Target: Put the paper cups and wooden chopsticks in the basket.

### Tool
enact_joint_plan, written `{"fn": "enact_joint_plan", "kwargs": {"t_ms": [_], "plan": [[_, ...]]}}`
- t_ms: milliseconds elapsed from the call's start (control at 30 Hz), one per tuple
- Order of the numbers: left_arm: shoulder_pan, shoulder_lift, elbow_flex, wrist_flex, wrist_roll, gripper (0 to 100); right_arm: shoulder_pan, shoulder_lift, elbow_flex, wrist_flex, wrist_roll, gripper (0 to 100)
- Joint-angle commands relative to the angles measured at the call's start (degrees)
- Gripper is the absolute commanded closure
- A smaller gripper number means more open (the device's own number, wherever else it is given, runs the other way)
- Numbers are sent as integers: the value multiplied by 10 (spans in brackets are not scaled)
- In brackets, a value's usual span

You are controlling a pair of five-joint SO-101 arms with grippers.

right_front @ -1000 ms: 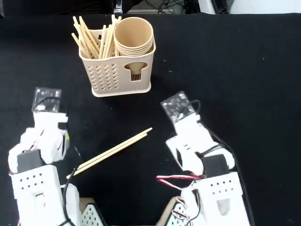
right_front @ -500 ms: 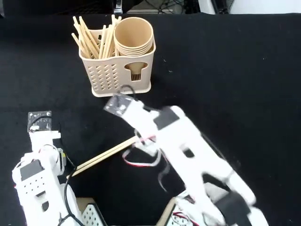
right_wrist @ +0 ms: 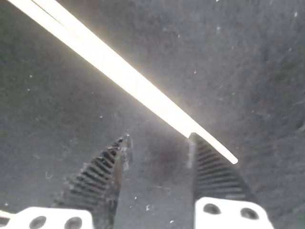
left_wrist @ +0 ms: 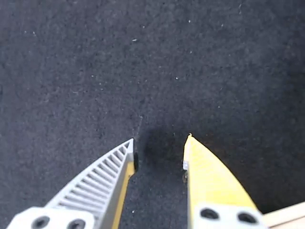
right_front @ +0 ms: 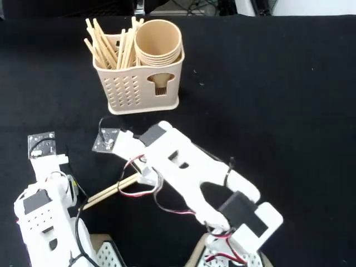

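Down near the black cloth (right_wrist: 248, 43), the right gripper (right_wrist: 158, 138) has its fingers spread, the loose chopsticks (right_wrist: 119, 67) aslant just ahead of its tips. The left gripper (left_wrist: 160, 139) is spread too. The basket (right_front: 139, 92) with the paper cups (right_front: 158, 41) stands well beyond both.

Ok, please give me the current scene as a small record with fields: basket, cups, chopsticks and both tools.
basket: upright at the far side of the table, two compartments
paper cups: stacked in one compartment
chopsticks in basket: bundle standing in the other compartment
loose chopsticks: flat on the black table, outside the basket
right tool: open, over the loose chopsticks near one end
left tool: open, over bare table
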Motion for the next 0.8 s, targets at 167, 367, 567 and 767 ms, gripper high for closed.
{"fn": "enact_joint_plan", "kwargs": {"t_ms": [167,367,567,767], "plan": [[-4,-7,-1,-9,4,823,-4,61,-100,-8,6,791],[-4,-7,-1,-9,3,823,-7,126,-119,-4,6,793],[-4,-7,-1,-9,3,823,-7,154,-119,-7,5,794],[-4,-7,-1,-9,3,823,-5,193,-120,-21,5,967]]}}
